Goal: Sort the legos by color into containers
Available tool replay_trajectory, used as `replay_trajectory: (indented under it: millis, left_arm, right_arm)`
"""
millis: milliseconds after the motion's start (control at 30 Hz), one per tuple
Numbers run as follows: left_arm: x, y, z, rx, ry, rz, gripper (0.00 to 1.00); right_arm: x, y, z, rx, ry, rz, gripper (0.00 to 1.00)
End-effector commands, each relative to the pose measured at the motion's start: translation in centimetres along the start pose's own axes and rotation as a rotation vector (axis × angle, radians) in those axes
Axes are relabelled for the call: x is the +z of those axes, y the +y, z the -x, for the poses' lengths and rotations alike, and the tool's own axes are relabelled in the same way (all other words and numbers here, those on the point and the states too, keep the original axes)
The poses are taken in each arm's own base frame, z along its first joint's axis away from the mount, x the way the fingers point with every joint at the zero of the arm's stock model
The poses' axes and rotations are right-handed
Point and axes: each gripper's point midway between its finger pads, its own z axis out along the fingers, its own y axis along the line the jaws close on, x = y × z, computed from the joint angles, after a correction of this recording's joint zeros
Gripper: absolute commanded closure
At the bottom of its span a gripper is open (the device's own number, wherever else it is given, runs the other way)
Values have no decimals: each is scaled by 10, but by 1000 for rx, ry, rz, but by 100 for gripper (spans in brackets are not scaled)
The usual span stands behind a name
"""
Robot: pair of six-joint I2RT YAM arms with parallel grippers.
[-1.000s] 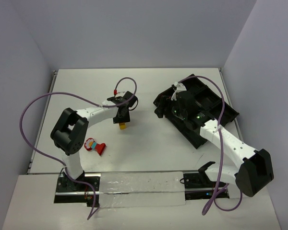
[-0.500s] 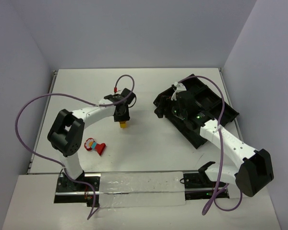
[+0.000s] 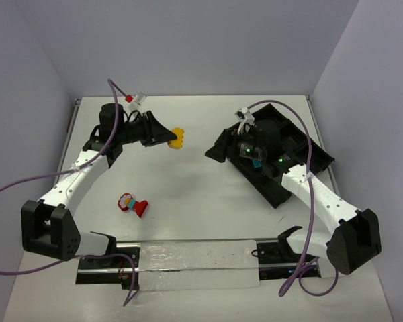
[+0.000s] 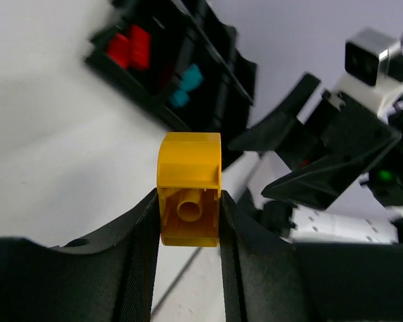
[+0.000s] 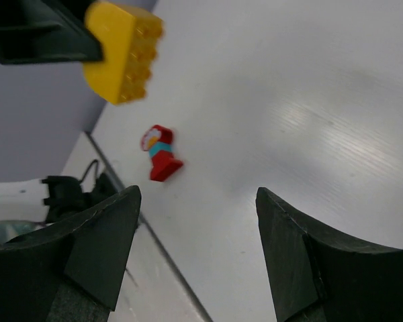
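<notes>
Grip confirmed: left claw [image 4: 188,209] clenched on small yellow plastic lego brick [image 4: 188,155], raised off white surface [image 3: 208,194], well apart from long black divided plastic tray [image 3: 309,151], evidently for carriage there. Right claw [image 5: 198,228] released, empty, between brick and tray.

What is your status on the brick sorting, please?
Left gripper shut on yellow brick, held above table. Right gripper open, empty, between brick and tray, possibly blocking. Mixed clump loose on table.

Yellow lego [image 3: 177,137] aloft; red-cyan clump [image 3: 132,204] lies well apart from black tray [image 3: 321,159].
</notes>
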Motion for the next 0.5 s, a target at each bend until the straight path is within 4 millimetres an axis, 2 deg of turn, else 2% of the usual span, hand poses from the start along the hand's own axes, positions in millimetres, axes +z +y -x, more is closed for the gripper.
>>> replay_trajectory:
  millis: [0,133,267,467]
  left_arm:
    - [-15,-52,-2,52,43,-292,100]
    - [-21,-63,1,44,34,-350,100]
    - [-29,-72,2,44,30,-403,100]
    - [-31,-75,0,47,37,-417,100]
  right_arm:
    - [-5,65,41,-49,-62,289,23]
    - [-1,86,59,-3,-84,404,23]
    - [7,96,70,34,-93,489,23]
    - [13,104,77,75,-98,580,22]
